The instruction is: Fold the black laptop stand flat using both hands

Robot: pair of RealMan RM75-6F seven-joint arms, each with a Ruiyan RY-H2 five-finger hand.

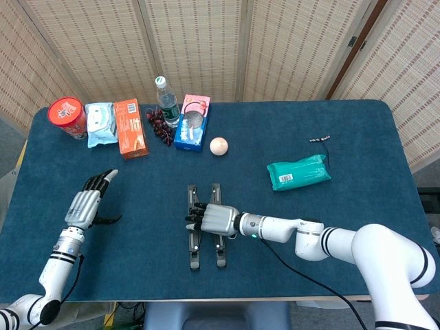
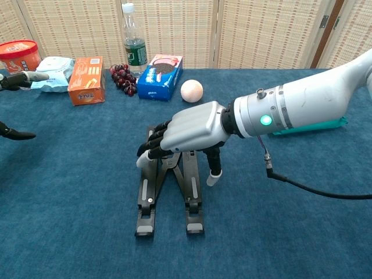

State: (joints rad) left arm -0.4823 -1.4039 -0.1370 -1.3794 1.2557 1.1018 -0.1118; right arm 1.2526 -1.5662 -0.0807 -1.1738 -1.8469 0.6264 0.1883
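Black laptop stand [image 2: 168, 186] lying under right hand [image 2: 189, 131] | fingers curled over its left rail, grasp unclear | left hand [image 1: 86, 204] spread, empty, well apart | advice: bring left in, press rails together evenly
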